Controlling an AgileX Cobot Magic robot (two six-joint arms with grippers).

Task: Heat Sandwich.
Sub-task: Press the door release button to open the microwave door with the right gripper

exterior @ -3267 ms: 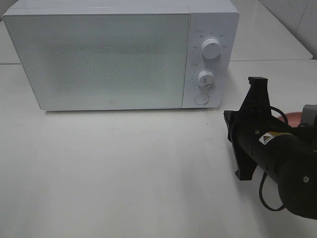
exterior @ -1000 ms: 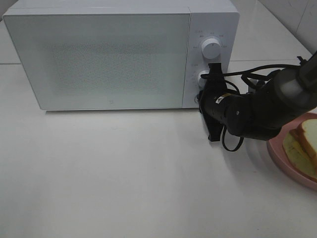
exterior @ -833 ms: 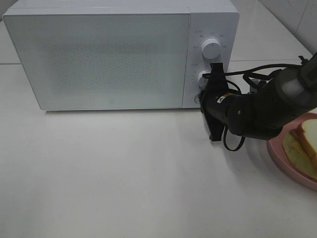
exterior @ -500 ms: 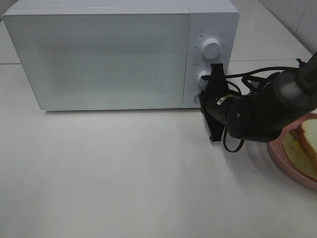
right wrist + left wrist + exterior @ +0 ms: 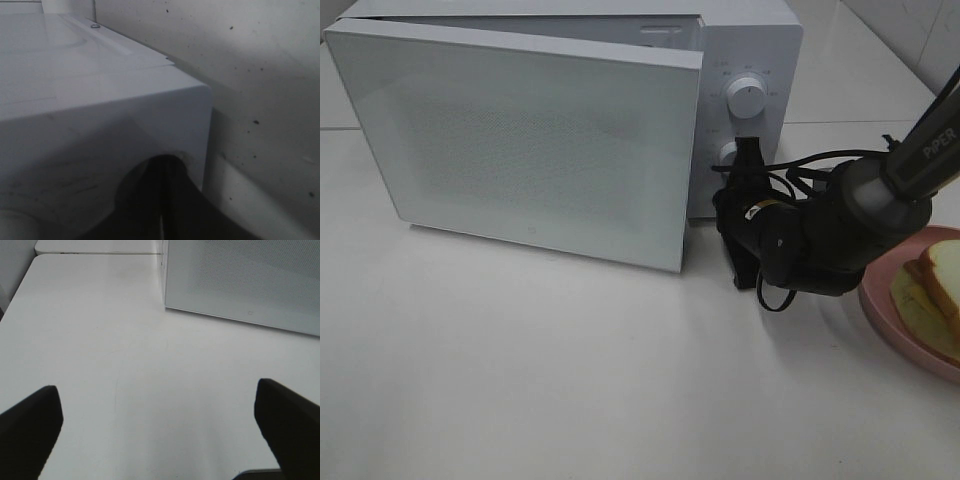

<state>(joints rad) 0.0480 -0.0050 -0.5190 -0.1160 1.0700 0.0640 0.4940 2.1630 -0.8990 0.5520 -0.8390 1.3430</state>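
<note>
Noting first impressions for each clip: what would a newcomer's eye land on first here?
The microwave door stands ajar, its right edge swung out toward the camera, at the back of the table. Just right of it, the shut right pincer noses against the lower control panel. At the far right edge, a sandwich lies on a pink plate.

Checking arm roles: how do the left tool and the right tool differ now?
The left tool is open; the right tool is shut. The left tool hangs above the table, apart from the microwave; the right tool is up against the microwave's control panel. Both hold nothing.
</note>
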